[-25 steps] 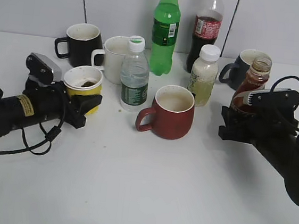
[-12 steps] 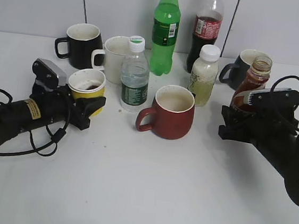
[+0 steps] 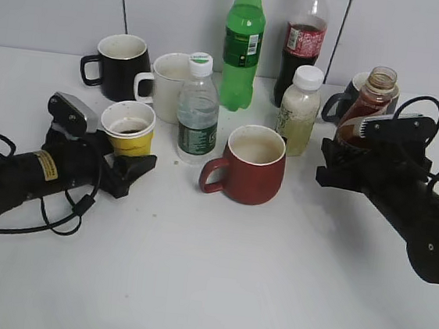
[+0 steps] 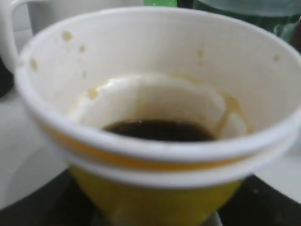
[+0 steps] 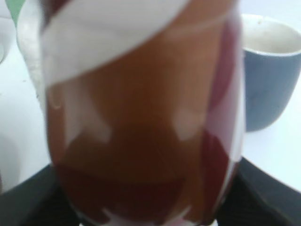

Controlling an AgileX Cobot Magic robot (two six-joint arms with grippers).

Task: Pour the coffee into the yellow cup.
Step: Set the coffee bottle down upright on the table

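Nearest the exterior camera lies the bare white table [image 3: 214,290]; on it the two black arms reach in from either side. The left gripper [image 3: 129,164] is closed around the lower part of the yellow cup [image 3: 129,129], which sits upright at the left of the cluster; the left wrist view fills with that cup [image 4: 155,117], its white inside stained with brown drips and a shallow pool of dark liquid at the bottom. Across the table, well apart from the cup, the right gripper [image 3: 344,158] clasps the coffee [image 3: 364,110], a small glass bottle with no cap on its mouth, leaning a little toward the back; in the right wrist view the coffee [image 5: 141,141] blots out nearly everything (brown liquid behind a red-brown label with a white swirl), with the black fingers [image 5: 263,193] pressed at both sides low in the picture.

Between the arms stands a red-brown mug [image 3: 249,164], handle to the left; just behind it are a clear water bottle [image 3: 197,115] and a pale juice bottle [image 3: 299,110], both white-capped. Farther back come a white mug [image 3: 167,84], a black mug [image 3: 121,65] and a blue-grey mug [image 5: 268,70] partly behind the coffee; at the rear, against the wall, stand a green bottle [image 3: 242,45] and a dark cola bottle [image 3: 303,44].
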